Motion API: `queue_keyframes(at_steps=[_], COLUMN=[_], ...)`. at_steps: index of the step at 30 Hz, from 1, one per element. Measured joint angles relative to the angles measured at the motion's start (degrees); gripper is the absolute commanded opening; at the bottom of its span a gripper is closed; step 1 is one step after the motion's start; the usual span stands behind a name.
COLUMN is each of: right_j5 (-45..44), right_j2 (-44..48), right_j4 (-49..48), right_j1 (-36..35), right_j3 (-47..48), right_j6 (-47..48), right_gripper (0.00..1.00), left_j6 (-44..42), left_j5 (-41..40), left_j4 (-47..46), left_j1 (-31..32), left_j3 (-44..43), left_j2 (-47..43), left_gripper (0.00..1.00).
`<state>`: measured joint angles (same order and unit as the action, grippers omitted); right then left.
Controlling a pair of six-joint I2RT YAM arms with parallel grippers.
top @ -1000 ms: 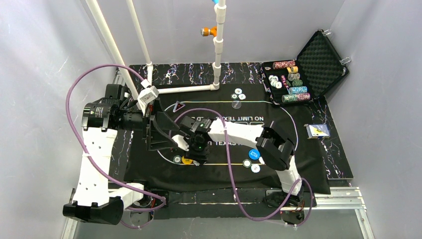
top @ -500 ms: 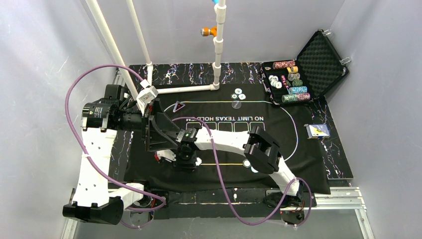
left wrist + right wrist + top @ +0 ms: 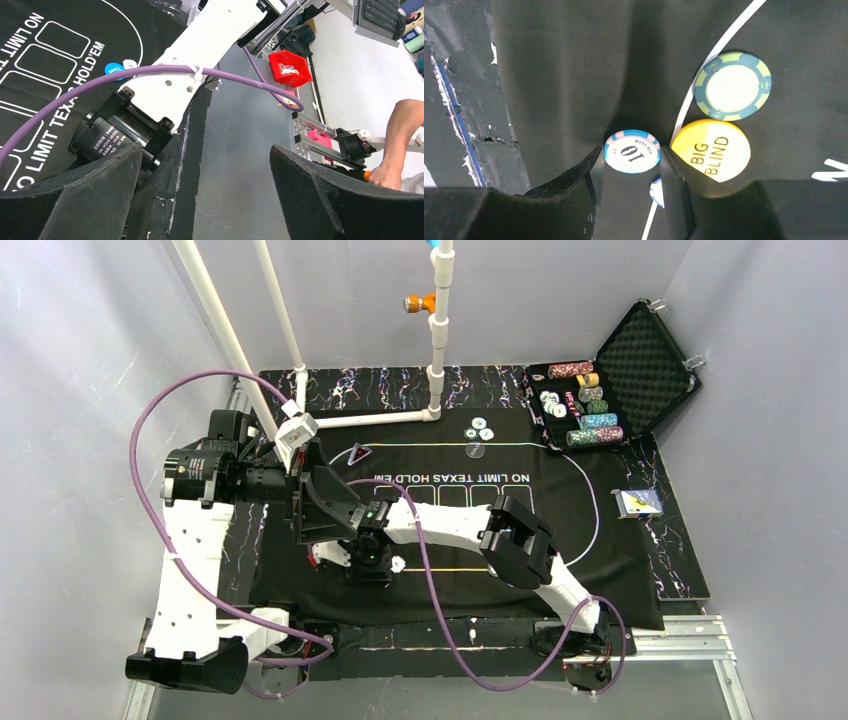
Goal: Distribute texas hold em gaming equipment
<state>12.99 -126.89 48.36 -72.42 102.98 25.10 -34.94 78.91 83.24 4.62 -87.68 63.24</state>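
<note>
left tool: one, jaws spread wide with nothing between them, held over the near left part of the mat.
right tool: one, closed on the 10 chip, low over the mat's near left side.
10 chip: one, white with a light-blue rim, face up, pinched between both fingertips of the right tool.
yellow disc: one, printed BIG BLIND, flat on the mat just beside the right tool's finger.
green chip: one, flat on the mat right by the yellow disc; contact unclear.
hidden chip: one blue-rimmed sliver showing in the gap under the 10 chip.
blue disc: one, on the mat.
white chip: one, just beside the blue disc.
far chips: a small cluster at the mat's far edge; the count is unclear.
case: one, open, far right on the bench.
chip stacks: several on their sides inside the case, too small to count.
cards: one small pile at the right, well apart from both tools.
</note>
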Motion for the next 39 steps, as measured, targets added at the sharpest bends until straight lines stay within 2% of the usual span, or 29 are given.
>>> queue_keyframes(at_steps=[13,18,24,30,35,39], right_j5=[-0.85,-0.83,-0.83,-0.35,0.92,1.09], right_j2=[-0.13,-0.13,0.63,6.58,13.49,19.15], right_j4=[0.02,0.11,0.48,0.39,-0.42,-2.14], right_j1=[-0.04,-0.04,-0.04,0.96,6.03,13.29], right_j3=[0.33,0.33,0.31,-2.86,-7.02,-12.35], right_j6=[-0.96,-0.98,-0.96,-0.96,-1.05,-1.46], right_gripper=[0.61,0.61,0.56,0.58,0.60,0.68], left_j6=[0.90,1.31,2.91,7.26,11.39,13.70], left_j5=[-0.87,-1.38,-2.12,-4.46,-8.04,-10.86], left_j4=[-1.01,-1.44,-3.08,-7.41,-12.13,-15.45], left_j1=[0.00,0.00,0.00,0.00,0.00,0.00], left_j3=[0.74,0.74,0.74,1.27,2.29,2.32], left_j2=[-0.09,-0.09,-0.09,-0.09,-0.07,-0.07], left_gripper=[0.99,0.99,0.99,0.99,0.99,0.99])
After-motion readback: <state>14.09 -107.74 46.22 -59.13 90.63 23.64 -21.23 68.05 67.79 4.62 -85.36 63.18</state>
